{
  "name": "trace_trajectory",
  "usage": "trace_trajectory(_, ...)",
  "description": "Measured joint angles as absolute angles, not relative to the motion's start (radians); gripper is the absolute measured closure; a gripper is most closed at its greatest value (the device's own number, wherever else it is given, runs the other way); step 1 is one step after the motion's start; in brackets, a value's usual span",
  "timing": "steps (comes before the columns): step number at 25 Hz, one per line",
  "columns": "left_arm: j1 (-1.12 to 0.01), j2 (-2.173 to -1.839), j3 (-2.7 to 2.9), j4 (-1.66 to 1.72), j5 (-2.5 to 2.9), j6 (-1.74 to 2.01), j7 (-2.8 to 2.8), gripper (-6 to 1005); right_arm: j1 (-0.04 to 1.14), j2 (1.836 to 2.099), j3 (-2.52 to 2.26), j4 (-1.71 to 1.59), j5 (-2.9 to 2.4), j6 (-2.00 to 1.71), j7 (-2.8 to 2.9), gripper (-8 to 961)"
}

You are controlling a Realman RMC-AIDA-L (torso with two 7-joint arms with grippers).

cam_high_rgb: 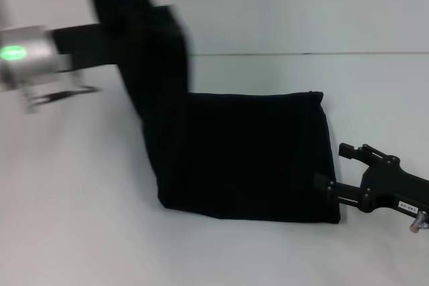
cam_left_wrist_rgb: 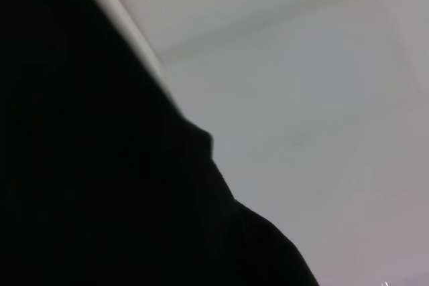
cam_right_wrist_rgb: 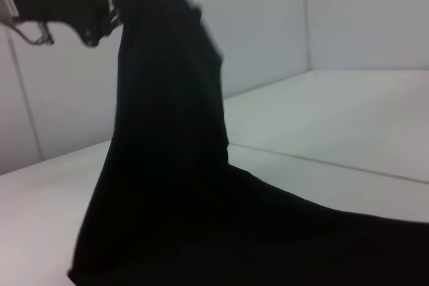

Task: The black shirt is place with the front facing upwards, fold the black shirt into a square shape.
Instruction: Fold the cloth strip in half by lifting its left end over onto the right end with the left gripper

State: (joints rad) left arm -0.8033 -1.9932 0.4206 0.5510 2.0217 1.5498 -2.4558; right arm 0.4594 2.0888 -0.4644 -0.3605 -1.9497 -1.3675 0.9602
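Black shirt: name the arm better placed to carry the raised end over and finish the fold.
Left. The left gripper already holds the black shirt lifted by one end, while the right gripper sits low at the opposite edge on the table.

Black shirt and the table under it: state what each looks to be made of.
The black shirt: soft matte woven or knit cloth, likely cotton; it drapes limply where the left gripper lifts one end and lies in flat folds near the right gripper. The table: smooth white hard surface, possibly laminate or painted board; it shows a faint sheen and no texture.
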Motion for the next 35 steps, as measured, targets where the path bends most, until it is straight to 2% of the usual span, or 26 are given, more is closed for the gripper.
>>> trace_trajectory(6,-0.906,-2.140,0.551,0.539,2.020,1.499,-2.410,967,0.448,2.088,-0.452,-0.360,-1.950,-1.347,0.983,7)
trace_trajectory(8,-0.911,-2.169,0.597,0.482,2.001,1.460,-2.372,967,0.451,2.089,-0.451,-0.352,-1.951,-1.322,0.985,7)
trace_trajectory(14,-0.919,-2.174,0.639,0.170,1.914,1.341,-2.177,967,0.482,2.093,-0.442,-0.297,-1.949,-1.235,0.988,6)
trace_trajectory(25,-0.907,-2.169,0.640,0.170,1.916,1.347,-2.163,968,0.569,2.095,-0.440,-0.225,-1.892,-1.117,0.996,7)
trace_trajectory(35,-0.901,-2.170,0.644,0.166,1.920,1.356,-2.142,967,0.708,2.098,-0.440,-0.179,-1.793,-0.903,0.997,7)
